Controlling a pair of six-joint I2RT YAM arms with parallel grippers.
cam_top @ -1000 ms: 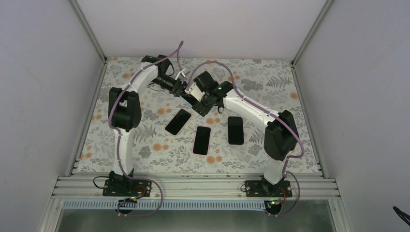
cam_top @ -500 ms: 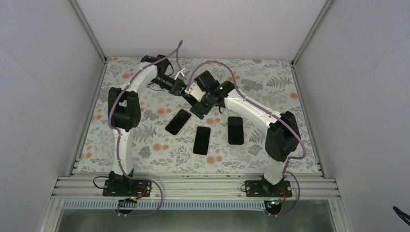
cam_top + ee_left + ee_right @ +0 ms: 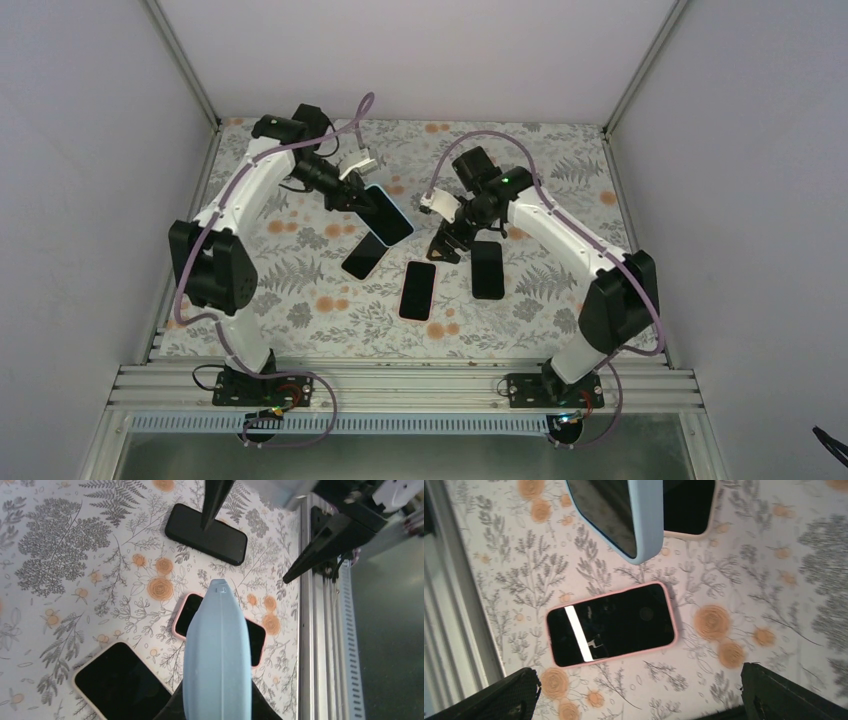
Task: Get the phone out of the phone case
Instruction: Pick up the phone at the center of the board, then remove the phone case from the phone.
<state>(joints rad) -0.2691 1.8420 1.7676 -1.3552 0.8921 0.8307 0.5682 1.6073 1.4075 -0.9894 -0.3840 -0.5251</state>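
Your left hand (image 3: 354, 190) grips the blue phone case (image 3: 216, 650), phone (image 3: 604, 510) inside, above the desk (image 3: 560, 170). Your right hand (image 3: 445, 248) stands wide, a pink phone (image 3: 418, 290) just below it.

We were looking at a robotics lab test cell. Plain white panel walls (image 3: 90, 150) boxed in a counter (image 3: 560, 170) draped with floral cloth, and aluminium extrusion rails (image 3: 400, 385) framed it. Two cabled white arms (image 3: 240, 185) were bolted to the front rail, and three phones (image 3: 417, 290) lay in a staged row.
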